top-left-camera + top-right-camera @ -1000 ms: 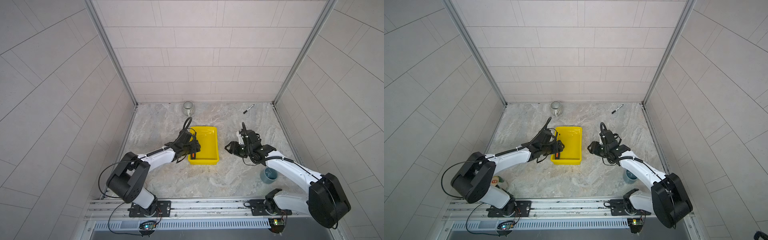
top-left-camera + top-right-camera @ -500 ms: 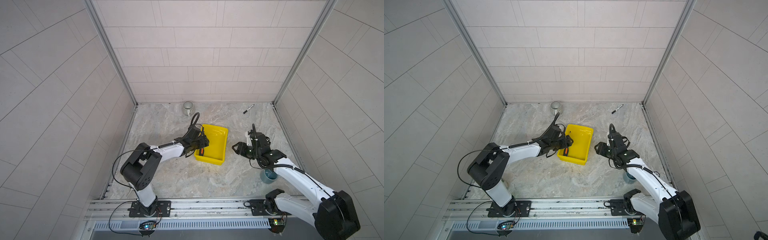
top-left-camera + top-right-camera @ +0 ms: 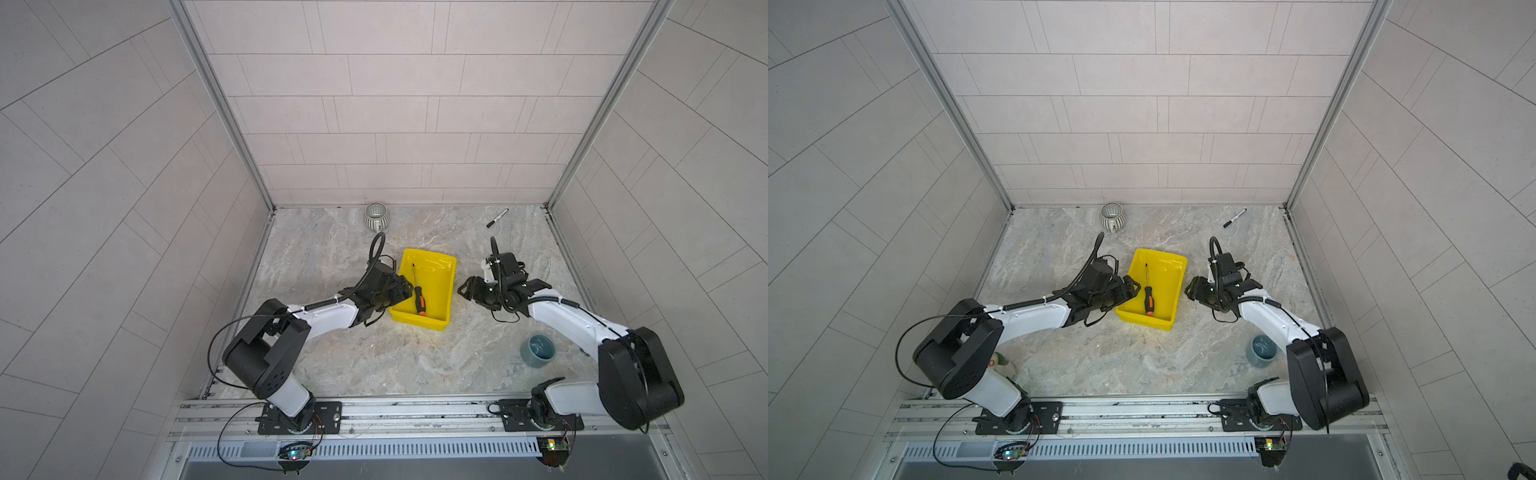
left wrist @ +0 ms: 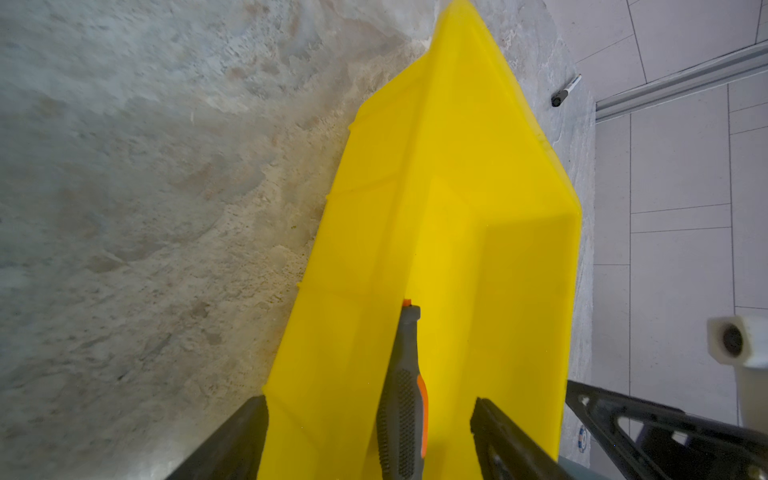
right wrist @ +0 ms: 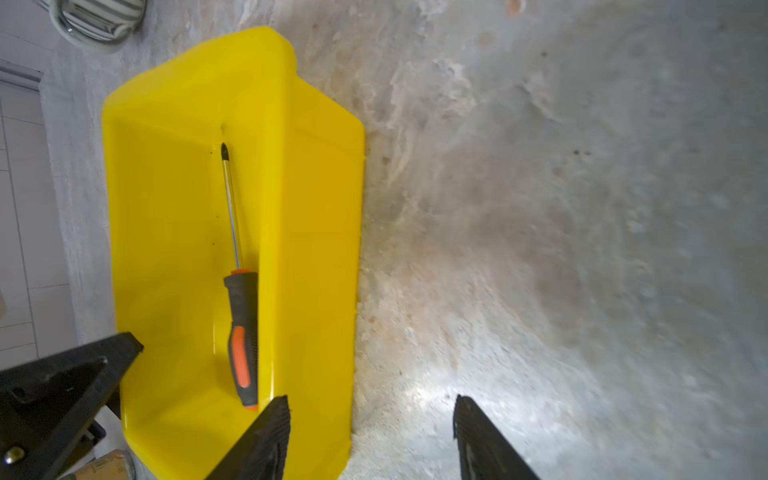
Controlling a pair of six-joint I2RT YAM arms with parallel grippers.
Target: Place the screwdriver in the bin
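In both top views the screwdriver (image 3: pixel 417 293) lies flat inside the bin (image 3: pixel 442 266), with the handle toward the robot and the shaft pointing away; the bin stands on the surface (image 3: pixel 395 365) between the two arms. The left gripper (image 3: pixel 405 291) reaches over the bin wall on its own side, and its jaws are just beside the handle; the right gripper (image 3: pixel 465 286) is just outside the opposite wall, apart from the tool.

In the left wrist view the jaws of the left gripper (image 4: pixel 369 400) are spread. The screwdriver (image 4: pixel 403 395) handle lies between them, and the yellow floor of the bin (image 4: pixel 478 187) shows at the right side of it, the bin's wall at the left; nothing is pinched.

In the right wrist view the jaws of the right gripper (image 5: pixel 370 398) are spread and hold nothing; one jaw is above the wall of the bin (image 5: pixel 166 208), the second is over the bare surface. The screwdriver (image 5: pixel 241 324) lies along the inner side of that wall, just beyond the jaw.
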